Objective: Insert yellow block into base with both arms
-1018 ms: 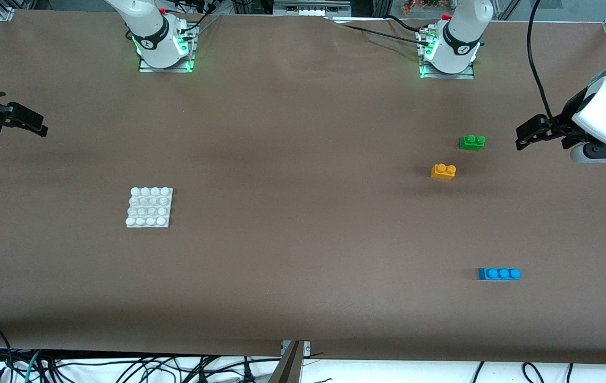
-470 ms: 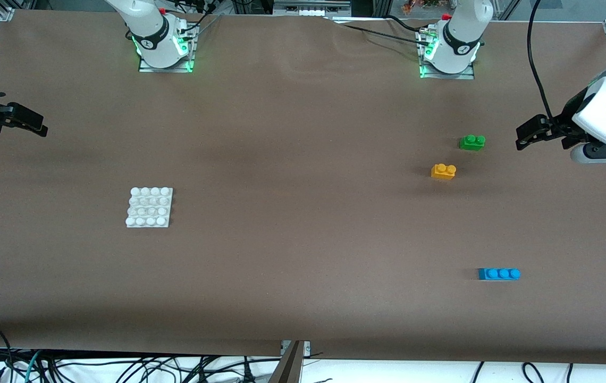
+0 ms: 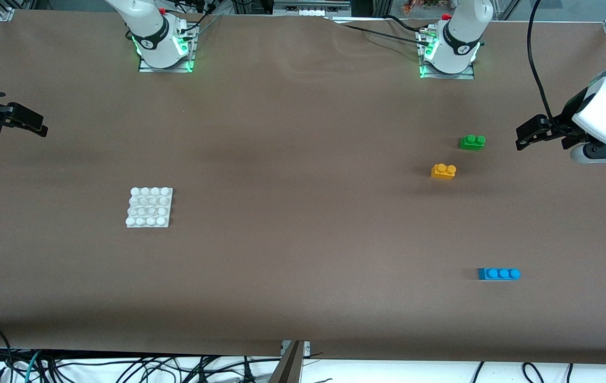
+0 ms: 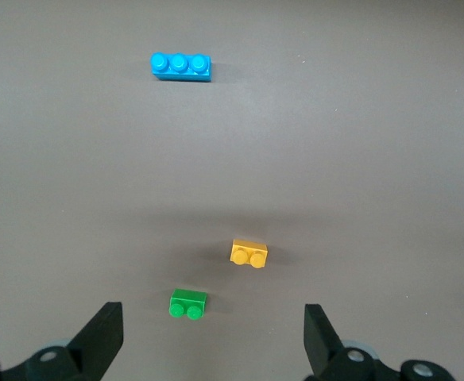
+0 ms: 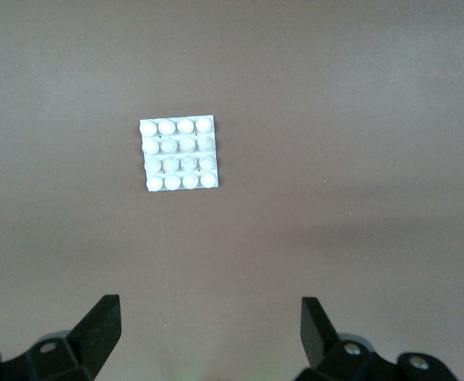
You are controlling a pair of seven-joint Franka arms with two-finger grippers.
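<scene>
Orange-yellow, the yellow block lies on the table near the left gripper, toward the table's middle from its spread empty fingers, while the right gripper, also spread and empty, hangs well apart from it, closer to the base.

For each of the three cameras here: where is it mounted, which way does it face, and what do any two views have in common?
Front view: high across the table, facing both bases; shows left gripper, right gripper, base.
Left wrist view: on the left arm, looking down between its open fingers at yellow block, green brick, blue brick.
Right wrist view: on the right arm, looking down between its open fingers at the base.
Shared: front and left wrist views show all three bricks.
</scene>
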